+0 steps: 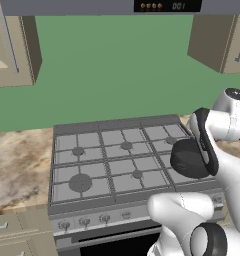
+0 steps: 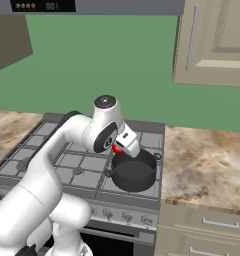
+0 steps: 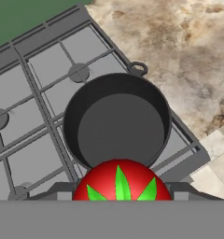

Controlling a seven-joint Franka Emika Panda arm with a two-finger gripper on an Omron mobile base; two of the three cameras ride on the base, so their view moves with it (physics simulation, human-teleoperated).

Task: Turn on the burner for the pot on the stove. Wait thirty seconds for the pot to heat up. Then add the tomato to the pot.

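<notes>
Dark grey metal, the pot (image 3: pixel 117 123) sits on the front right burner of the stove (image 1: pixel 107 165), its round mouth open and its flat bottom bare, with nothing lying inside it. One small loop handle (image 3: pixel 137 69) sticks out on the side nearer the marbled tabletop (image 2: pixel 207 165) that runs to the right of the range. In the hand view the tomato (image 3: pixel 122 181), bright red with a green star of stem leaves, is pinched between the two fingers (image 3: pixel 58 192), which press against its left and right sides. It hangs above the near rim of the pot, apart from the metal and not inside it. From the right base view the gripper (image 2: pixel 123 146) hovers just over the back left edge of the pot, and a small patch of red shows beneath the white hand. A row of small round knobs (image 1: pixel 84 220) lines the stove's front panel, above the dark oven door.
</notes>
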